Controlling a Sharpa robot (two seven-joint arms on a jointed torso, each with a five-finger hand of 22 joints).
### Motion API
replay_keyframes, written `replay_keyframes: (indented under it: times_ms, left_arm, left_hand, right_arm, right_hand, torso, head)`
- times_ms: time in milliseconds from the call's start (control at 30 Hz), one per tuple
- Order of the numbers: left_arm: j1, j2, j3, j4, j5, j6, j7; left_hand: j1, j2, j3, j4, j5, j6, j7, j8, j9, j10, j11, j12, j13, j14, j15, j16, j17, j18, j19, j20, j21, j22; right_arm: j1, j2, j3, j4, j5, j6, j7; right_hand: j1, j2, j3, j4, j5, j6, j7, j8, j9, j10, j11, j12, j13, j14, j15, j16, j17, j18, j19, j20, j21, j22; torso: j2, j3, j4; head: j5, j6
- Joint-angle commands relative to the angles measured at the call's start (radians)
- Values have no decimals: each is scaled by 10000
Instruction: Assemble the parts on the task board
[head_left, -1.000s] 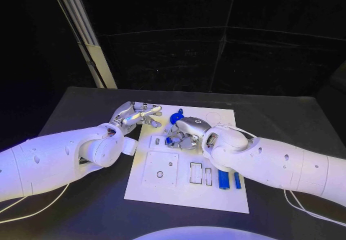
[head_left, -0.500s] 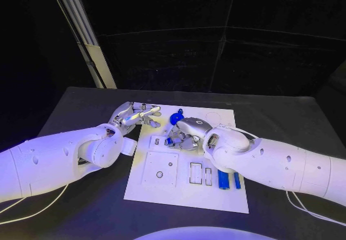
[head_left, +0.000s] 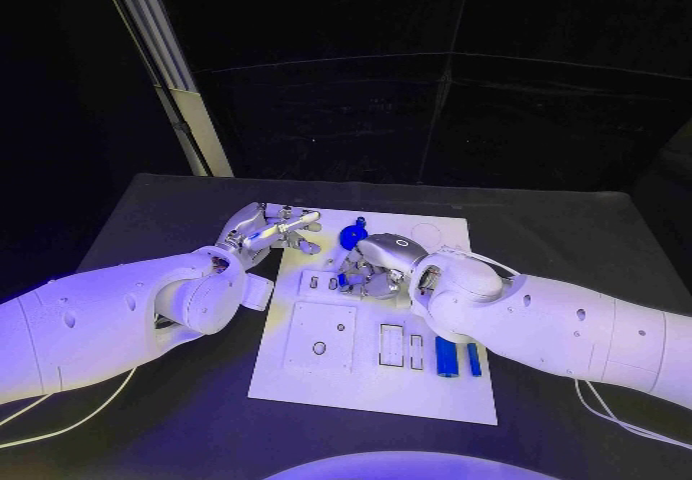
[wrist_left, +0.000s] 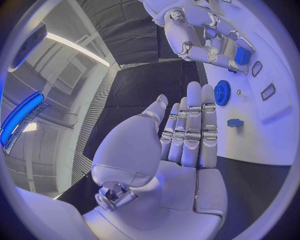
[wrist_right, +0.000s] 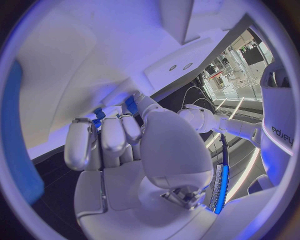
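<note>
The white task board (head_left: 372, 372) lies in the middle of the table. My right hand (head_left: 378, 265) is bent down over its far half, and its fingertips pinch a small blue part (wrist_left: 242, 55) above the board; the same blue part (wrist_right: 130, 104) shows between the fingertips in the right wrist view. My left hand (head_left: 268, 231) hovers at the board's far left corner, fingers straight and together, holding nothing. A blue gear (head_left: 351, 236) stands just beyond the right hand, with a small blue piece (head_left: 361, 221) behind it. Both also appear past my left hand (wrist_left: 187, 135): the gear (wrist_left: 222, 92) and the piece (wrist_left: 235, 122).
Two blue bars (head_left: 447, 357) (head_left: 475, 359) lie side by side on the board's near right part, next to rectangular slots (head_left: 391, 344). A square plate with holes (head_left: 323, 337) takes up the board's near left. Dark table (head_left: 159, 410) surrounds the board.
My right hand has edged slightly to the right with the blue part, which now shows less from above. The left hand has stayed where it was.
</note>
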Motion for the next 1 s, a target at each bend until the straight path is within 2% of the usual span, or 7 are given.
replay_keyframes:
  times_ms: [33, 467, 1000]
  left_arm:
    - [13, 2, 6, 16, -53, 10, -131]
    - [13, -4, 6, 13, -53, -4, -137]
    - [13, -6, 6, 12, -53, -18, -143]
  left_hand:
    - [-104, -1, 59, 14, -18, 70, 16, -56, -17, 19, 53, -61, -11, -96, 7, 10, 12, 116, 20, 0, 47, 15]
    - [-101, -4, 74, 5, -17, 66, 19, -66, -16, 11, 57, -81, -12, -117, 10, 38, 42, 116, 12, 2, 59, 22]
    - [-101, -4, 74, 5, -17, 66, 19, -66, -16, 11, 57, -81, -12, -117, 10, 38, 42, 116, 12, 2, 59, 22]
  right_arm:
    - [-81, -76, -87, -127, -48, 699, -427]
    - [-81, -118, -86, -102, -182, 956, -578]
    - [-81, -190, -86, -94, -362, 1254, -796]
  right_hand:
    - [-37, 55, 36, 5, 36, 308, -117, 143, 19, -64, -13, -34, -9, 82, -28, -45, -16, -60, 14, 13, 39, -9]
    - [-36, 54, 46, -3, 29, 310, -123, 144, 19, -79, -17, -56, -26, 75, -29, -66, -53, -57, 6, 12, 33, -23]
    - [-27, 59, 70, -21, 21, 321, -133, 151, 19, -94, -24, -74, -38, 69, -33, -79, -73, -56, 1, 11, 29, -30]
  torso:
    - [-9, 17, -14]
    - [-26, 45, -6]
    - [-30, 63, -1]
  head:
    - [12, -13]
    - [-11, -45]
    - [-44, -63]
